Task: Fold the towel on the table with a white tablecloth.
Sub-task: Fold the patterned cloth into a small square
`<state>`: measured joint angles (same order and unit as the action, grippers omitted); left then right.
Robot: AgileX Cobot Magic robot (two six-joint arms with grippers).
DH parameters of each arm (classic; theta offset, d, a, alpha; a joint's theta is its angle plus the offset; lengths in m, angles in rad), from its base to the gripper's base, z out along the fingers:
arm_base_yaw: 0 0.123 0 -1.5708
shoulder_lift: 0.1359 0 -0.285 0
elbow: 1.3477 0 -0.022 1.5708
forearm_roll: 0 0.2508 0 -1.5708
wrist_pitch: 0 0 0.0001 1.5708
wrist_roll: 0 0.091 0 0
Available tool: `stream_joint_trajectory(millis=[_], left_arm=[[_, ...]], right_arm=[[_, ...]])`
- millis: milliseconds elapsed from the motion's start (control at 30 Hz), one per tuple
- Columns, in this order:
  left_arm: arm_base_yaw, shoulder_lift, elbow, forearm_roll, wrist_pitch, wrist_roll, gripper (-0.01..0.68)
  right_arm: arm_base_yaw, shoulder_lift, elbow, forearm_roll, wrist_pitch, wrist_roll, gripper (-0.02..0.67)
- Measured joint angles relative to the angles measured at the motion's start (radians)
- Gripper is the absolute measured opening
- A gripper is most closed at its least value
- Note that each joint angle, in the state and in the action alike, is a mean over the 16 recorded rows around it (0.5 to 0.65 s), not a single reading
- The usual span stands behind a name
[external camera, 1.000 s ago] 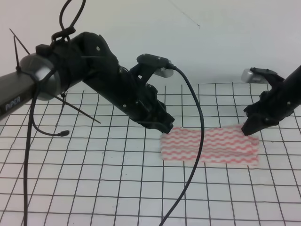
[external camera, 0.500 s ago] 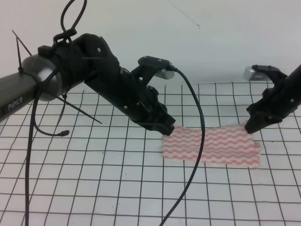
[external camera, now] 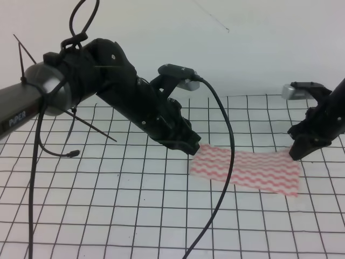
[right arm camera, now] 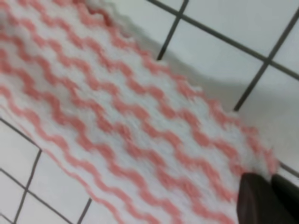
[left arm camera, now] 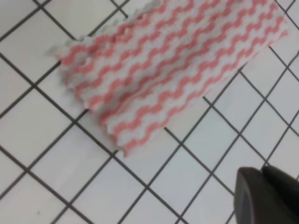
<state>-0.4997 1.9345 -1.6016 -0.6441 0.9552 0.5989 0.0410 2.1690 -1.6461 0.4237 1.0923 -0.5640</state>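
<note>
The towel, white with red-pink wavy stripes, lies stretched out in a long folded strip on the grid-printed tablecloth covering the table. My right gripper is at its far right corner, shut on that corner. In the right wrist view the fingertips pinch the towel at its edge. My left gripper hovers just beside the towel's far left corner. In the left wrist view its fingers look shut and bare, apart from the towel.
A black cable hangs from the left arm and crosses in front of the towel's left half. Thin cable ties stick out from that arm. A plain white wall closes off the back.
The right gripper moved right and slightly down, pulling the towel with it. The towel was straightened into a narrower strip, still doubled over, and its left edge slid a little right. The left arm barely moved.
</note>
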Motion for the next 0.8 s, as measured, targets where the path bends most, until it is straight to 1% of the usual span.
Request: stream_joint_trajectory(millis=[133, 400, 500, 667, 800], left_arm=[[0.0, 0.0, 0.0, 0.0, 0.0, 0.001, -0.002], [0.0, 0.0, 0.0, 0.0, 0.0, 0.003, -0.002], [0.0, 0.0, 0.0, 0.0, -0.002, 0.005, -0.002], [-0.002, 0.003, 0.0, -0.002, -0.012, 0.012, -0.002], [-0.004, 0.008, 0.0, -0.004, -0.021, 0.019, -0.002]], right_arm=[[0.0, 0.001, 0.0, -0.012, 0.005, 0.006, 0.024], [0.0, -0.01, 0.0, -0.049, 0.016, 0.028, 0.118], [0.0, -0.025, 0.0, -0.041, 0.016, 0.027, 0.148], [0.008, -0.05, 0.0, 0.042, 0.032, -0.03, 0.149], [0.032, -0.066, 0.0, 0.142, 0.041, -0.106, 0.107]])
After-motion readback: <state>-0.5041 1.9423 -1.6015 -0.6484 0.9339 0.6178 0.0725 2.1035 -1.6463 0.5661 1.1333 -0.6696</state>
